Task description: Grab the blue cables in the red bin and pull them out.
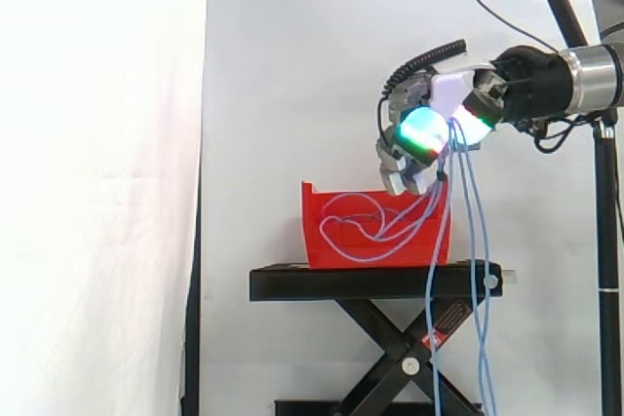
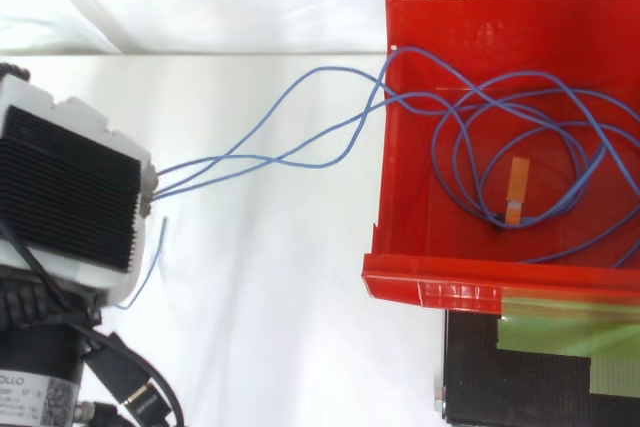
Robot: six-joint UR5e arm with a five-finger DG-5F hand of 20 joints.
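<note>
Above the right end of the red bin my hand hovers with its fingers curled round a bunch of blue cables; its pads glow cyan and green. From the grip some strands drop into the bin and others hang down past the stand's right end. In the top view the hand is at the left, apart from the bin. Several cable strands stretch from it over the bin's left wall. The rest lie in loose loops on the bin floor, with an orange tag among them.
The bin sits on a black scissor stand before the white curtain. A tripod pole with a small camera arm stands at the right edge behind my arm. A green-taped black plate lies below the bin in the top view.
</note>
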